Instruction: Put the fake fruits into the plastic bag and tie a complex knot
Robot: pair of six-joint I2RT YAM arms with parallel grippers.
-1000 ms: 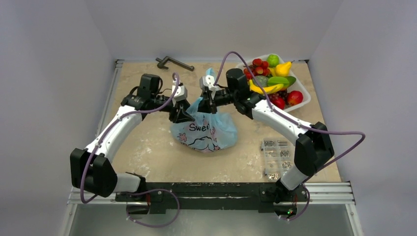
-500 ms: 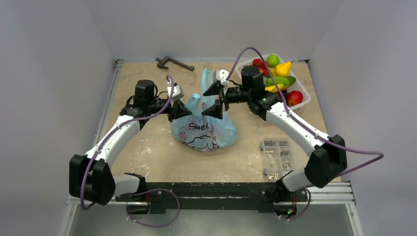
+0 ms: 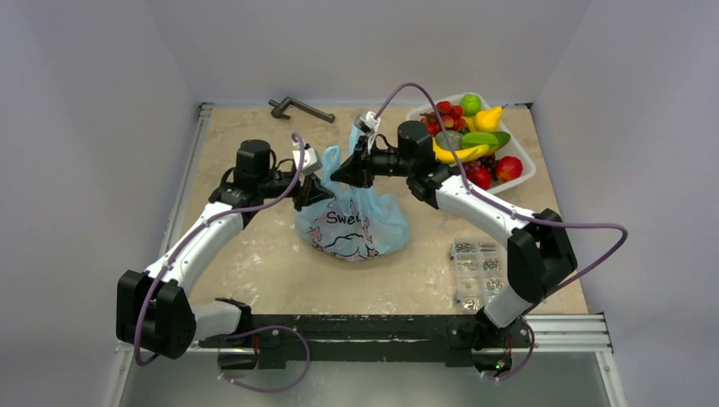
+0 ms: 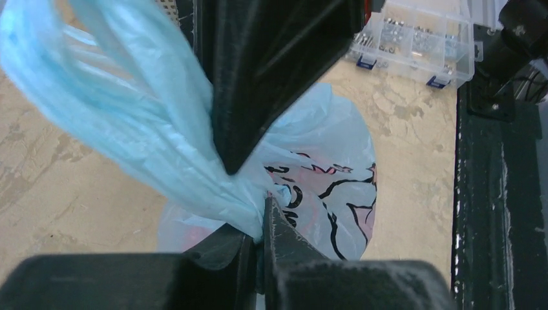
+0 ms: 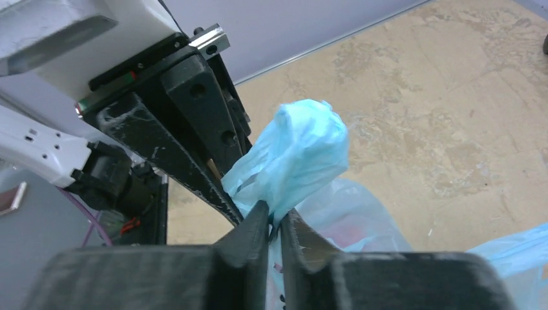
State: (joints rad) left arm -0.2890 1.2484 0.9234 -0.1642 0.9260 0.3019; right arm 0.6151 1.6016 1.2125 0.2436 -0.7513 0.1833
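Light-blue film is bunched between the left jaws, which are pressed together on one twisted handle loop of the plastic bag (image 4: 323,148), just above its printed white patch. The right jaws stand almost together as well, pinching the same handle, and its puffed end sticks up past their tips. The two pairs sit close beside each other over the far side of the bag, and the left arm's finger shows right next to the handle in the right wrist view.

The bag rests on the middle of the tabletop (image 3: 254,254), well apart from every edge, with bare surface on its left and near sides. The fake fruits (image 3: 470,140) lie heaped in a white tray (image 3: 526,174) at the far right corner, apart from the bag. A clear box of screws (image 3: 477,273) lies near the right edge, toward the near side. A dark metal tool (image 3: 298,108) lies by the far edge, left of centre.
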